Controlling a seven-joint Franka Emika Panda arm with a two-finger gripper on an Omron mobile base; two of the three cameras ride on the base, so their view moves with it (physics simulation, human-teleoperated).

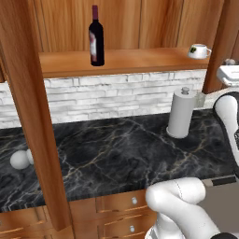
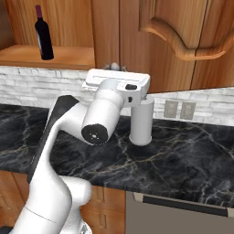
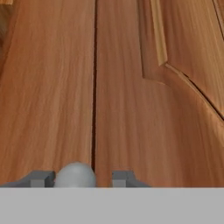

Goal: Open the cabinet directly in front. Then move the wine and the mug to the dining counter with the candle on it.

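Left base view: the wine [image 1: 96,36] stood at top centre on the open cabinet [image 1: 116,61] shelf; the mug [image 1: 199,51] sat at upper right on the same shelf.
Right base view: the wine [image 2: 44,34] stood upper left; a paper towel roll [image 2: 141,120] stood mid-frame on the black counter [image 2: 183,155].
Hand view: the gripper [image 3: 78,178] sat at bottom centre, fingers parted around a round silver knob [image 3: 75,176] on the partly open door [image 3: 153,96].

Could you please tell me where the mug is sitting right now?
In the left base view, the mug stands at the right end of the open cabinet's wooden shelf, well right of the wine and above the paper towel roll.
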